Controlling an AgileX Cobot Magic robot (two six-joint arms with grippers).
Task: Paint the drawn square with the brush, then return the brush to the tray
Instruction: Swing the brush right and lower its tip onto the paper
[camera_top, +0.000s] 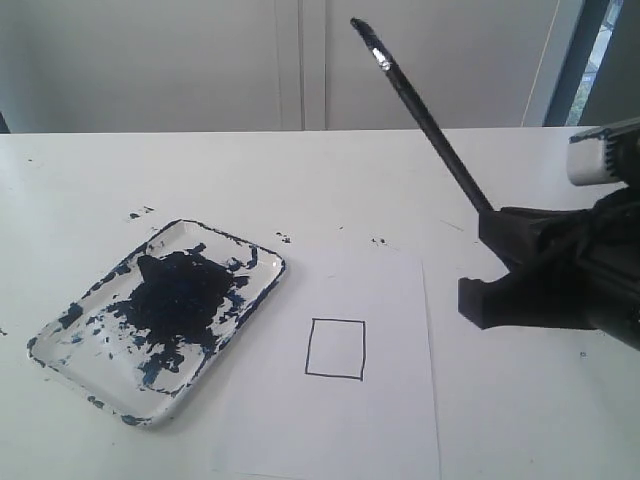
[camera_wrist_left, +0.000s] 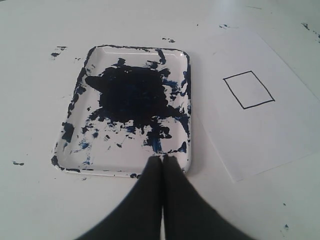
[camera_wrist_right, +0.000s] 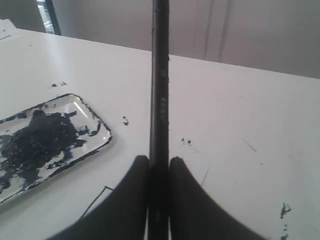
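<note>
Clamps the brush (camera_top: 430, 120) low on its handle in the right gripper (camera_wrist_right: 159, 165), bristle tip raised high, slanting up-left above the table (camera_top: 120, 170). Holds nothing in the left gripper (camera_wrist_left: 162, 160), jaws pressed together well above the table. Finds the drawn square (camera_top: 335, 349) white inside, on the paper sheet (camera_top: 390, 300), just right of the paint-smeared tray.

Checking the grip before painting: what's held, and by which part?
Right gripper jaws grip the brush low on its handle; left gripper holds nothing.
</note>
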